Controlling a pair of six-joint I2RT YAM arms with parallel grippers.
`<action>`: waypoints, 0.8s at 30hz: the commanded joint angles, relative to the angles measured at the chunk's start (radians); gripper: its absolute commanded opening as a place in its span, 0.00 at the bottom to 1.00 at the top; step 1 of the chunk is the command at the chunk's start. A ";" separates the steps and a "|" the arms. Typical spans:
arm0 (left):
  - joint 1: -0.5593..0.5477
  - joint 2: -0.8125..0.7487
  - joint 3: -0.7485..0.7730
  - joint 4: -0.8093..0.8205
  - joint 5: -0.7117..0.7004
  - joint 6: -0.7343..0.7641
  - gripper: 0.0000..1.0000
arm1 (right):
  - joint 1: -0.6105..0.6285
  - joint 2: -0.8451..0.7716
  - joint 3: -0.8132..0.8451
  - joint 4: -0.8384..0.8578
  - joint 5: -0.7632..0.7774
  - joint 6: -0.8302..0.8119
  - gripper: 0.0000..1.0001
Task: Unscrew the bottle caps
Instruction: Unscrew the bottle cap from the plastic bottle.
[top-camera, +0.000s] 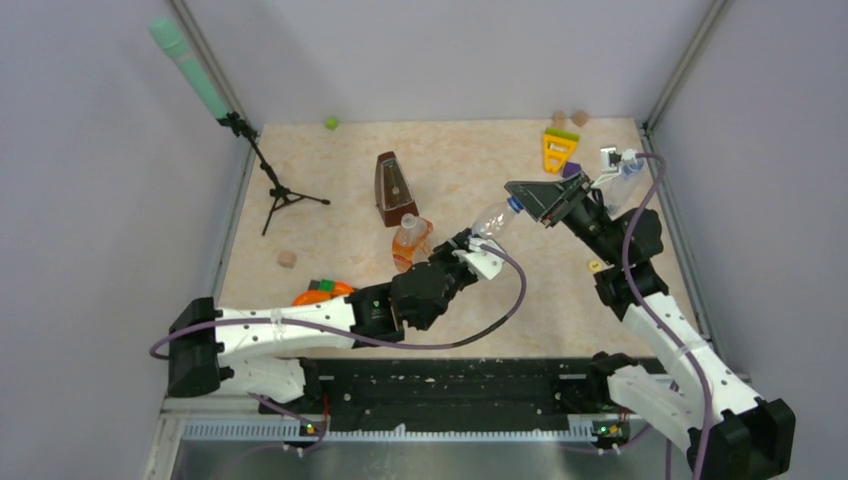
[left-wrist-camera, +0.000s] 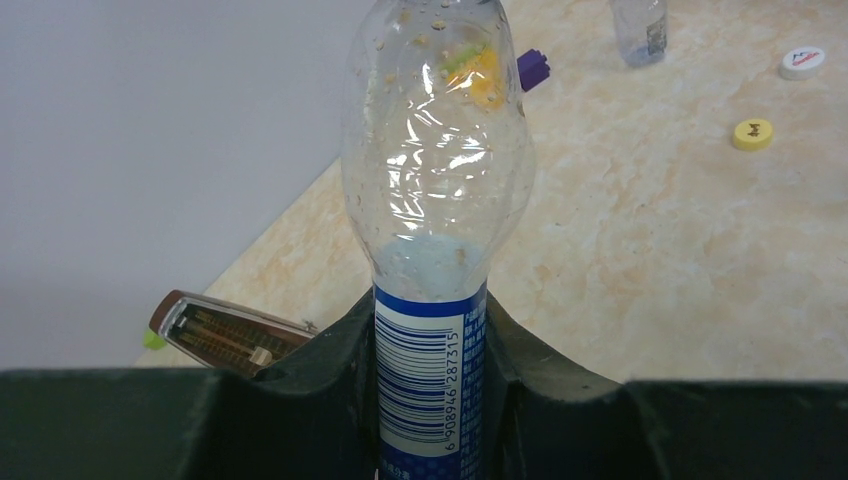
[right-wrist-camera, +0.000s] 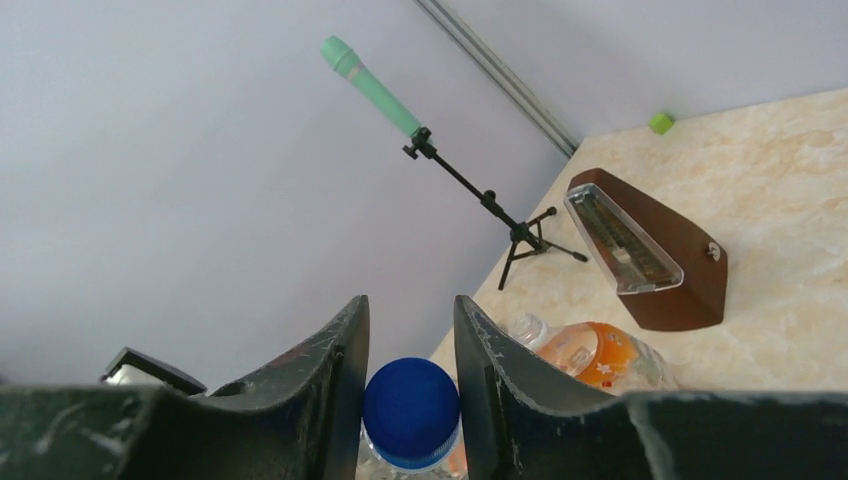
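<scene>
A slim clear bottle with a blue label (left-wrist-camera: 435, 190) is held tilted above the table, and my left gripper (left-wrist-camera: 430, 385) is shut on its labelled lower part. The same bottle (top-camera: 492, 217) points up and right toward my right gripper (top-camera: 524, 200). Its blue cap (right-wrist-camera: 411, 408) sits between the right gripper (right-wrist-camera: 411, 385) fingers, with both pads against its sides. The squat orange-tinted bottle (top-camera: 410, 240) stands on the table with a bare neck (right-wrist-camera: 527, 328). A slim unlabelled bottle (left-wrist-camera: 640, 25) stands far right. A yellow cap (left-wrist-camera: 752, 133) and a white cap (left-wrist-camera: 803, 62) lie loose on the table.
A brown metronome (top-camera: 395, 188) stands mid-table behind the orange-tinted bottle. A green microphone on a black stand (top-camera: 240, 130) is at the back left. A yellow triangle toy (top-camera: 558, 148), a purple block (left-wrist-camera: 533, 68), tan discs (top-camera: 568, 118) and a green cube (top-camera: 330, 123) lie along the back.
</scene>
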 joint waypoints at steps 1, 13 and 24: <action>-0.011 0.003 0.040 0.095 -0.049 -0.004 0.00 | -0.005 -0.007 0.028 0.031 0.006 0.010 0.35; -0.011 0.013 0.050 0.090 -0.047 -0.009 0.00 | -0.005 0.010 0.020 0.023 -0.011 0.005 0.43; 0.039 -0.022 0.055 0.022 0.068 -0.123 0.00 | -0.006 0.017 0.007 0.061 -0.054 0.014 0.07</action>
